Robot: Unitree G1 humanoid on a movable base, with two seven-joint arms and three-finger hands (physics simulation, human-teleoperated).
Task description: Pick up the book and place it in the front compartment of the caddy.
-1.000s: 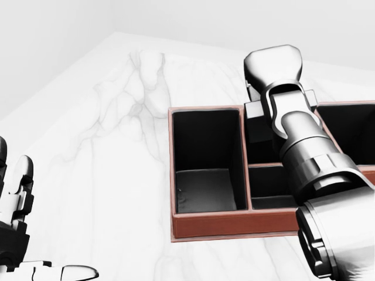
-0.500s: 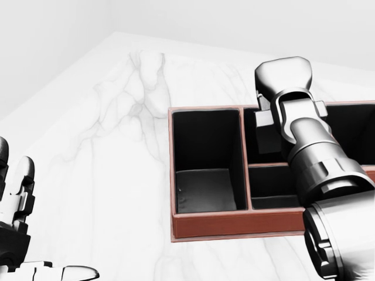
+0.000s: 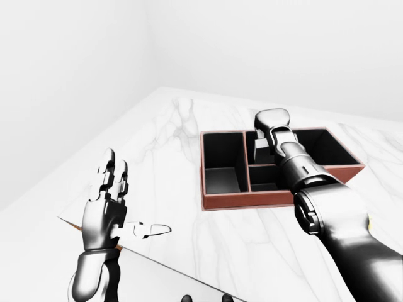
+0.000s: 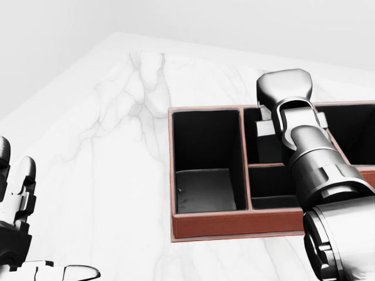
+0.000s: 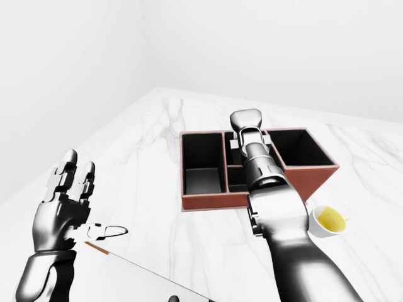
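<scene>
**Colleague:** What are you seeing now?

**Me:** I am looking down on a white marble worktop. The brown caddy is sitting near its far corner, towards the top of the left-eye view, and its dark compartments are open upwards.

**Colleague:** And the right hand?

**Me:** I am holding the right arm stretched out over the caddy. The right hand is hanging above the middle compartments, near the caddy's far wall. I am seeing only the back of it, so I cannot tell if the fingers are spread or pressed together.

**Colleague:** The left one?

**Me:** The left hand is standing upright near the worktop's near left edge. Its fingers are pointing up, straight and close beside each other, and the thumb is sticking out to the side. It is gripping nothing.

**Colleague:** Where is the book?

**Me:** I am holding it in the right hand. The brown edge just beside the left hand is the worktop's own near edge.

**Colleague:** Anything else?

**Me:** A white cup with yellow inside is standing near the caddy's near right corner.
</scene>
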